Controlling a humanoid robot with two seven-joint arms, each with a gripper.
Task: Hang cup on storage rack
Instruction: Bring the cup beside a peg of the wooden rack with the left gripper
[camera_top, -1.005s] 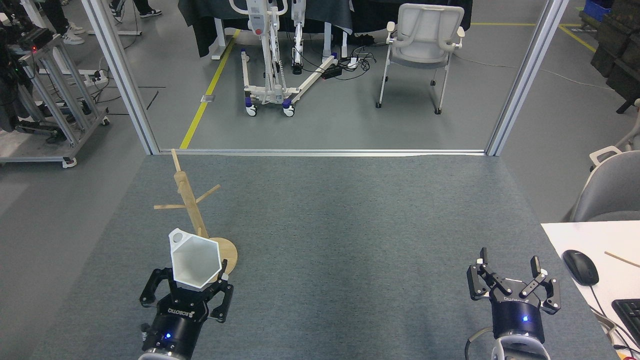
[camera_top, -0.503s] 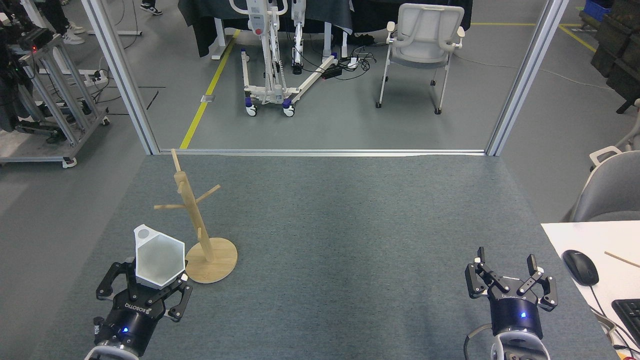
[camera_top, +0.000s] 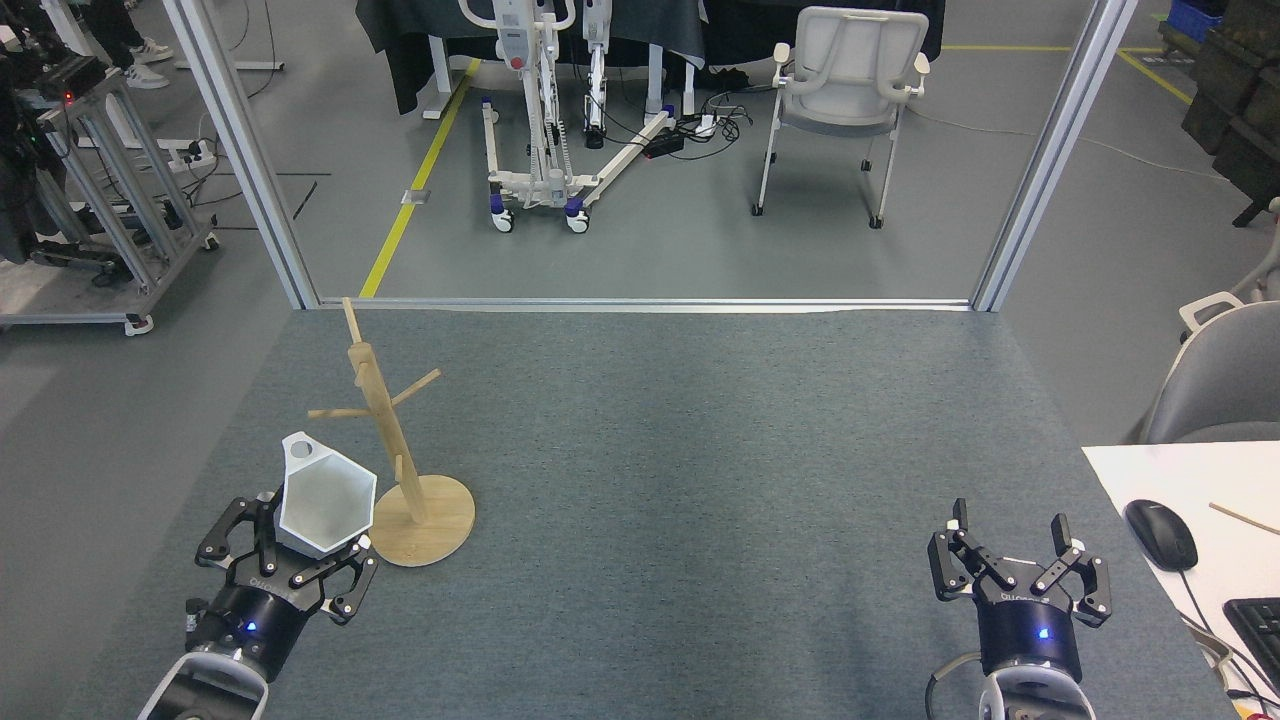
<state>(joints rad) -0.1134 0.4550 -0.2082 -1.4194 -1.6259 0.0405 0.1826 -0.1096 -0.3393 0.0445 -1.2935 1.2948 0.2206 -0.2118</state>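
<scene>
The white cup (camera_top: 326, 497) with its hexagonal rim is held upright in my left gripper (camera_top: 300, 556), which is shut on its lower body. Its tab handle with the round hole points away from me, toward the upper left. The wooden storage rack (camera_top: 390, 440) stands just right of the cup on its round base (camera_top: 432, 520), its post leaning up and to the left with thin pegs sticking out. The cup's rim sits close beside the lower post, below the pegs. My right gripper (camera_top: 1010, 540) stands open and holds nothing at the table's near right.
The grey felt table (camera_top: 680, 450) stretches wide between the arms. A white desk with a mouse (camera_top: 1160, 533) and keyboard corner sits at the right edge. Metal frame posts (camera_top: 1040, 160) rise at the table's far corners.
My left gripper carried the cup from in front of the rack's base out to the left, then edged back up and right toward the post. The right gripper sank slightly.
</scene>
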